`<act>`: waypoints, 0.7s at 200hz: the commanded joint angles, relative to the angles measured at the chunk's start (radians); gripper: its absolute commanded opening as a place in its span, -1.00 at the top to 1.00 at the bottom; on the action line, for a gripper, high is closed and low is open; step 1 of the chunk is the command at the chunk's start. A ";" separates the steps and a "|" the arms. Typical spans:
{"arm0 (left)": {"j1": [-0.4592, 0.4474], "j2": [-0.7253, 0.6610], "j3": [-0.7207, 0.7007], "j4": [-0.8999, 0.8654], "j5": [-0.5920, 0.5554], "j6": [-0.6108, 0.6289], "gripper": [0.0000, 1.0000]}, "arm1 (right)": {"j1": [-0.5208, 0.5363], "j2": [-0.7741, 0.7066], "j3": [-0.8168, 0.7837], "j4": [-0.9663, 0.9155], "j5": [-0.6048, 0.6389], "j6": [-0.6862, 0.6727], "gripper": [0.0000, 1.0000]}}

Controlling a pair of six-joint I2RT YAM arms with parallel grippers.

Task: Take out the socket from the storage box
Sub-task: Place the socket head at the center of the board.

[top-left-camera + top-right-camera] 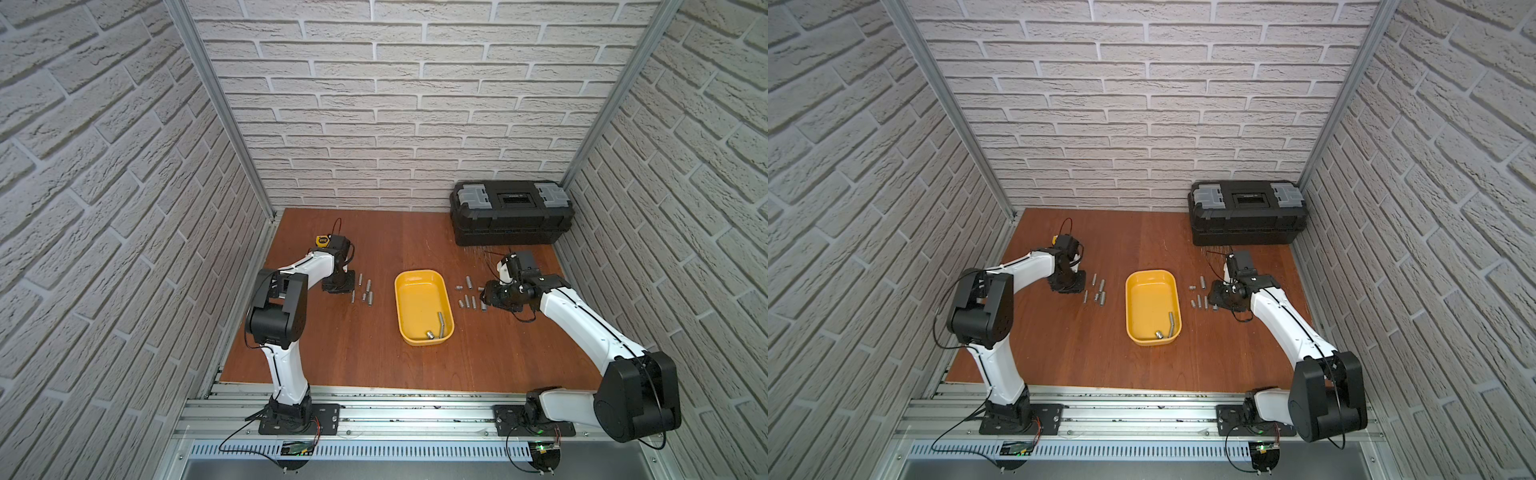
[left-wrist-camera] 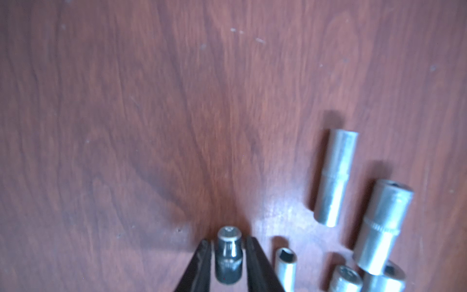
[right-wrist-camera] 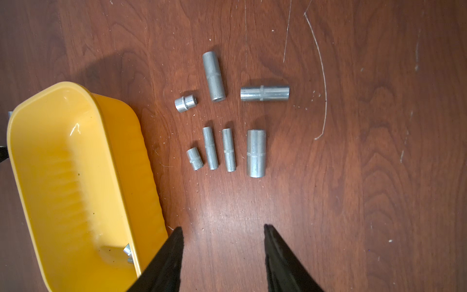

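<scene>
Socket (image 2: pixel 228 255), between jaws of left pincer (image 2: pixel 227 240), slightly parted

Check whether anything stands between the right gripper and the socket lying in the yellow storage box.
Only the side wall of the storage box. The right gripper is open over bare table beside the box's near end, where the socket lies. The loose sockets lie farther back, off that path.

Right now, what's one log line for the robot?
left gripper: open around small socket | right gripper: open, empty | storage box: two metal pieces inside
</scene>
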 commanded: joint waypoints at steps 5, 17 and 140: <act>0.003 -0.040 -0.012 0.011 0.012 -0.009 0.25 | -0.005 0.002 0.012 0.007 0.005 0.008 -0.05; 0.003 -0.050 -0.005 0.005 0.012 -0.004 0.20 | -0.005 0.008 0.017 0.007 0.004 0.008 -0.05; -0.187 -0.208 0.132 -0.114 0.030 0.011 0.08 | -0.004 0.031 0.044 0.000 0.003 0.001 -0.05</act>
